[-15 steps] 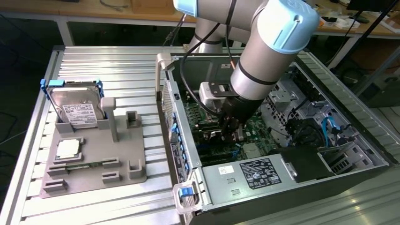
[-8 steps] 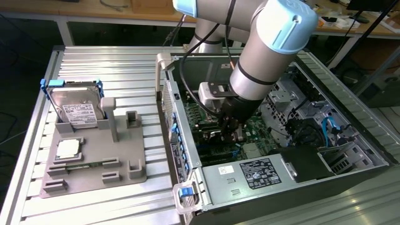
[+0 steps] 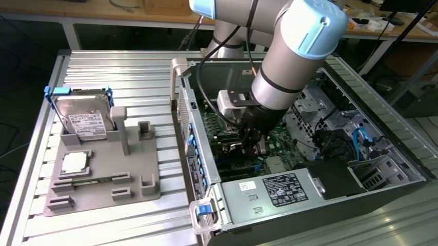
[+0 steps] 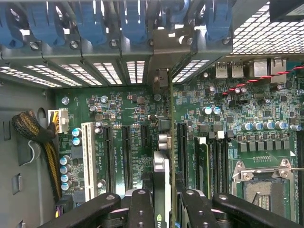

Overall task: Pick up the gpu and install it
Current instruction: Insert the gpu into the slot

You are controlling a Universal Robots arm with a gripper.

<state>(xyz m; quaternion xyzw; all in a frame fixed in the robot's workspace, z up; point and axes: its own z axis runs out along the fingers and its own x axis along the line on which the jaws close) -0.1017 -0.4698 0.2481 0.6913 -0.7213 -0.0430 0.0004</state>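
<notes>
While one gripper (image 4: 166,209) clamps one gpu (image 4: 162,171) edge-on, one motherboard (image 4: 118,109) beyond, one hard drive (image 3: 83,122) outside case (image 3: 383,205)

The dark gpu (image 4: 163,178) stands edge-on over the motherboard (image 4: 118,114), gripped between the fingers (image 4: 142,209).

The black two-fingered gripper (image 4: 167,199) clasps the gpu (image 4: 162,175), a thin dark circuit card seen edge-on over the green motherboard (image 4: 118,109), its far end reaching the grey perforated metal wall (image 4: 71,71). On one side of the gpu lie black expansion slots (image 4: 127,156) and a long white plastic slot (image 4: 88,156); on its other side, a square silver processor socket (image 4: 263,185).
</notes>
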